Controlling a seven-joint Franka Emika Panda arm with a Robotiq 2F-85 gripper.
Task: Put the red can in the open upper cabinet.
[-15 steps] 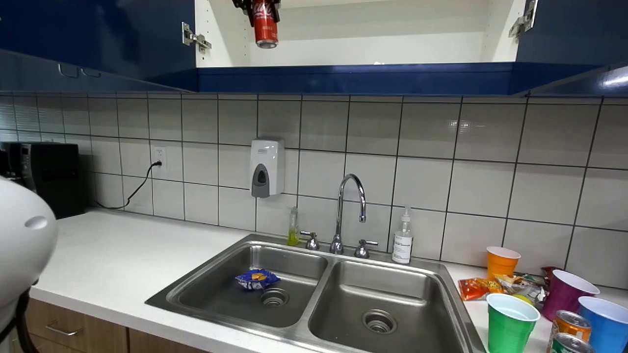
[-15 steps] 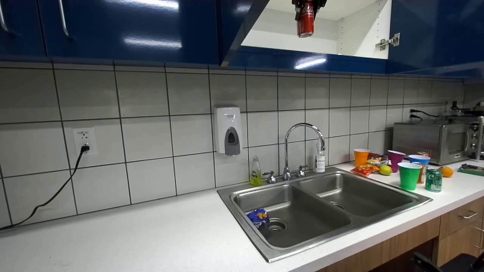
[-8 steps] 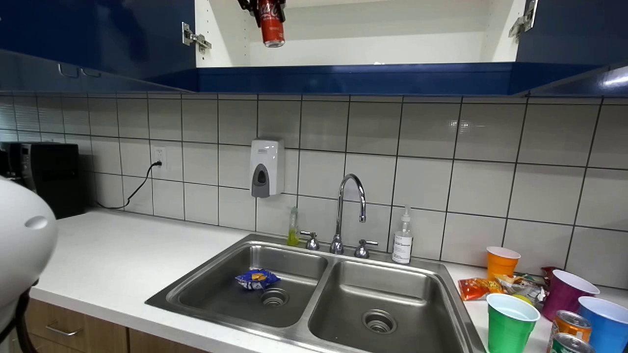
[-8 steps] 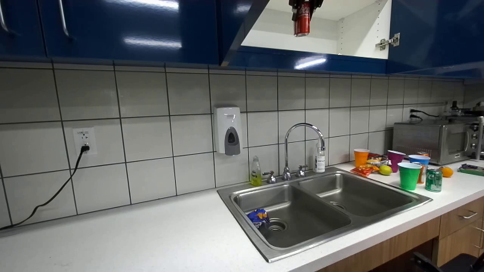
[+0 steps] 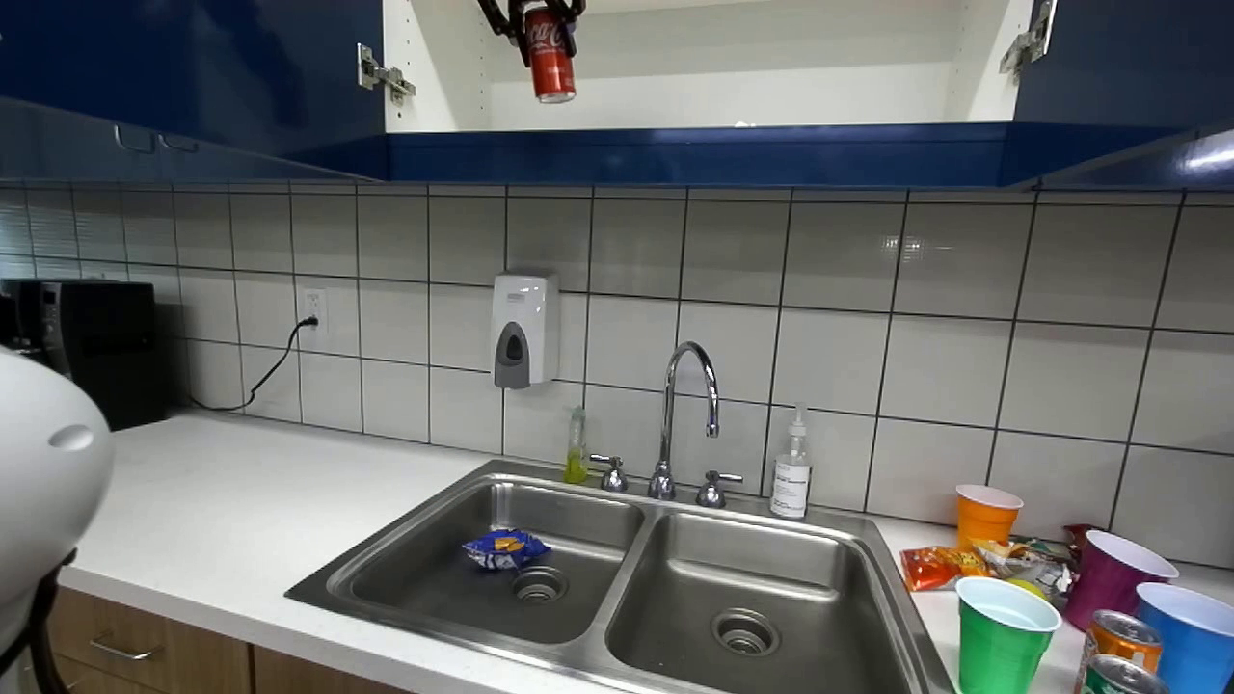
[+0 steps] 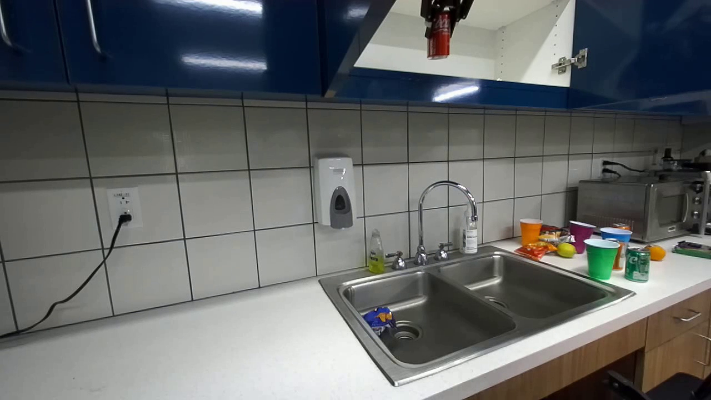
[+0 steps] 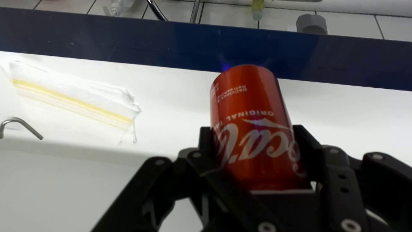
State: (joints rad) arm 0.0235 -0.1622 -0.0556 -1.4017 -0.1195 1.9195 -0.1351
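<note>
"What's the pincer [image 7: 252, 138] doing?"

"Grasping the red can [image 5: 550, 63], jaws parted only by its width, seen above the open cabinet's [image 5: 694, 157] front edge."

"And the bench [image 5: 241, 520]?"

"A sink [image 5: 623, 578], with cups [image 5: 1005, 636] by its right edge."

"Only the wrist view shows the cabinet's floor [image 7: 173, 100], bearing a striped bag [image 7: 74, 100]."

the red coca-cola can [image 7: 251, 129] shows, upside down in the wrist view, "coca" in pale script, "original ta…" and "delicious & refreshing". print on the pump bottle [image 5: 791, 477], soap dispenser [image 5: 525, 333] and green soda can [image 6: 637, 265] is too small to read.
</note>
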